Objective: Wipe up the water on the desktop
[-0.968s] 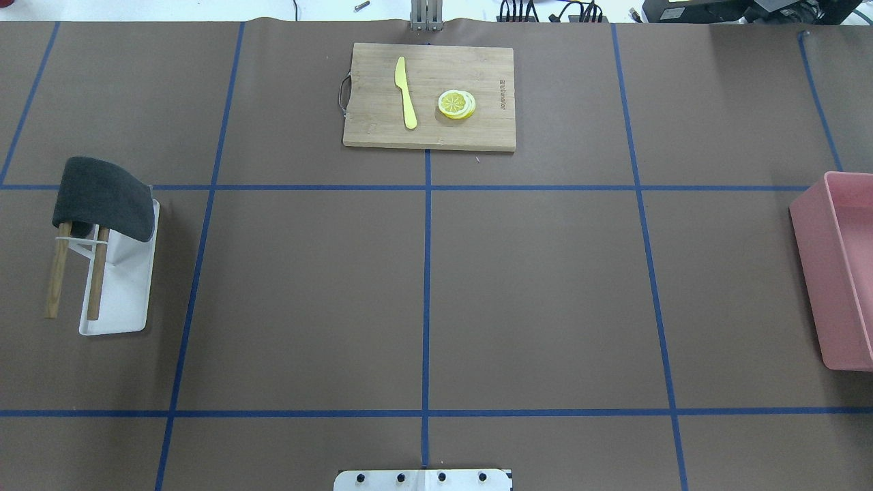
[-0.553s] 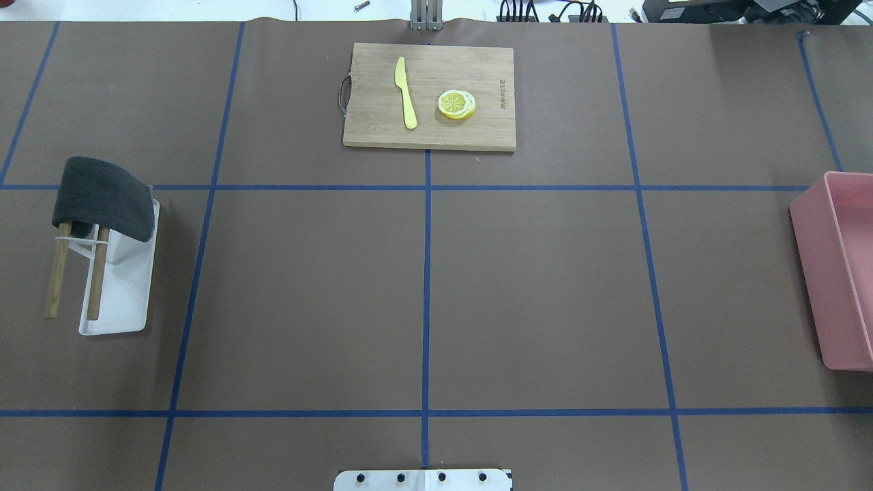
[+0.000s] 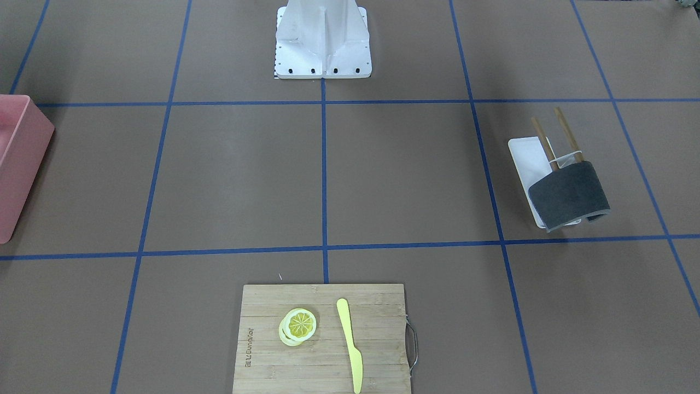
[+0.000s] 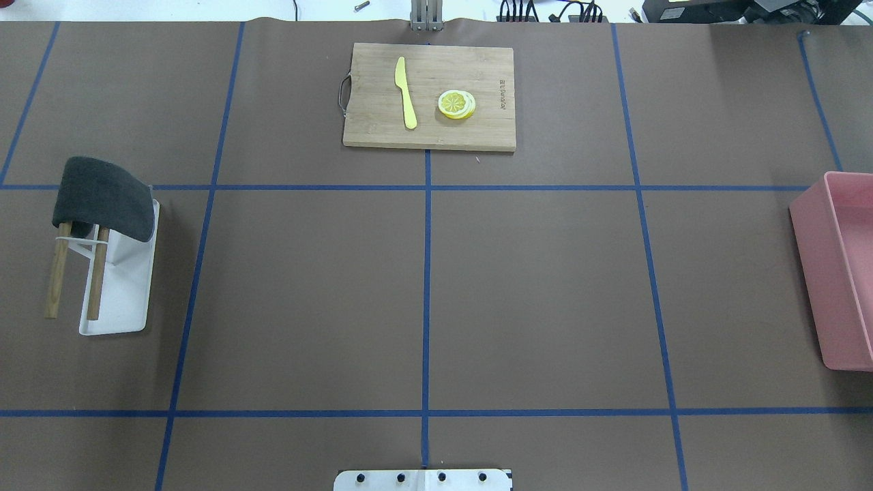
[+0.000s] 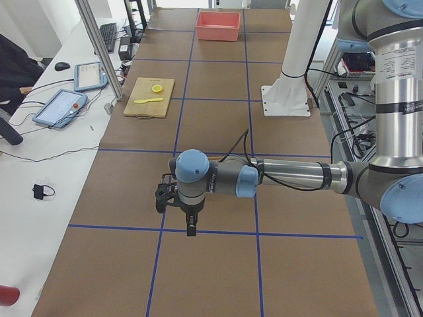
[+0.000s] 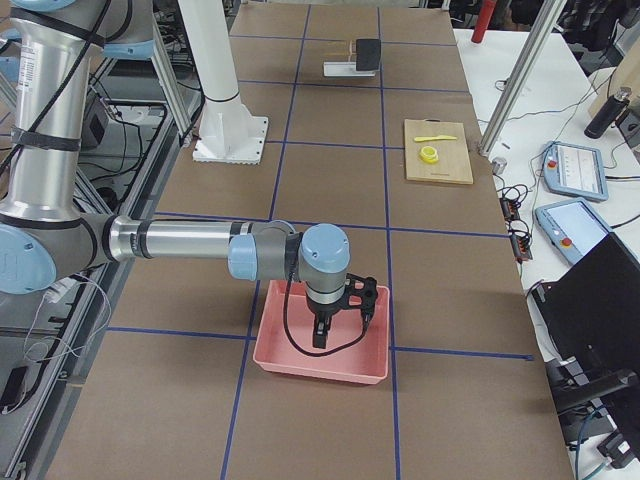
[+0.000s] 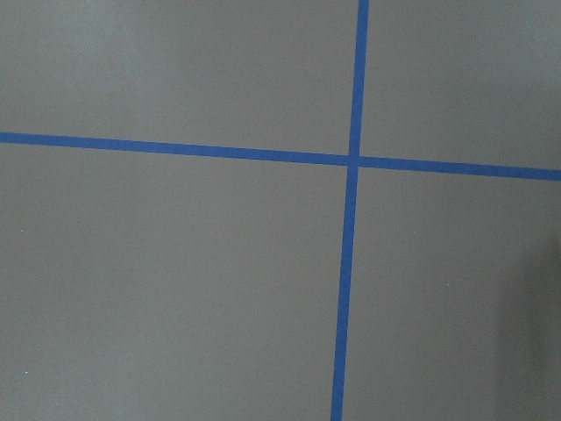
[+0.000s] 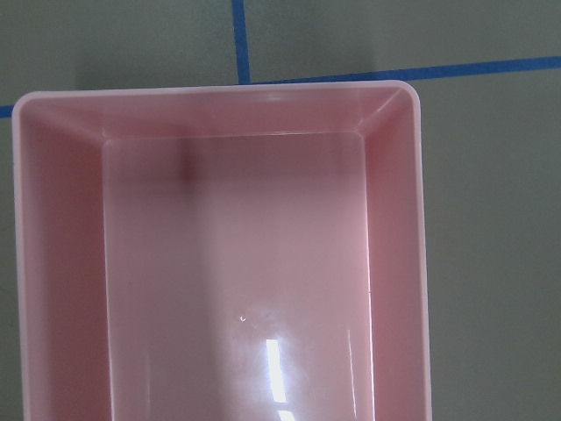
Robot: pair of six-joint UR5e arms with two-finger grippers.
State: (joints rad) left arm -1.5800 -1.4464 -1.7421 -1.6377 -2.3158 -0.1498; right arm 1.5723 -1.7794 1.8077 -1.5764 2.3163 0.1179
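From across the table [image 3: 229, 175], the brown surface with its blue tape lines [image 3: 324, 180] fills the view; a bamboo cutting board [image 3: 377, 323] at the near edge carries lemon slices [image 3: 298, 325] and a yellow knife [image 3: 350, 342], lying apart. A dark cloth [image 3: 569, 194] drapes over a wooden-barred rack [image 3: 547, 142] that stands on a white tray [image 3: 524, 153], and a pink bin [image 3: 19, 164] sits at the opposite end. The overhead view shows the same layout, with no arm in it. From the table's left end, the left hand [image 5: 177, 214] hangs above the table near a tape crossing; whether it is spread or pressed together I cannot tell. From the right end, the right hand [image 6: 343, 318] hangs over the bin, its state equally unclear. The left wrist view shows only bare table and a tape crossing. The right wrist view looks down into the bin, whose glossy bottom reflects light.
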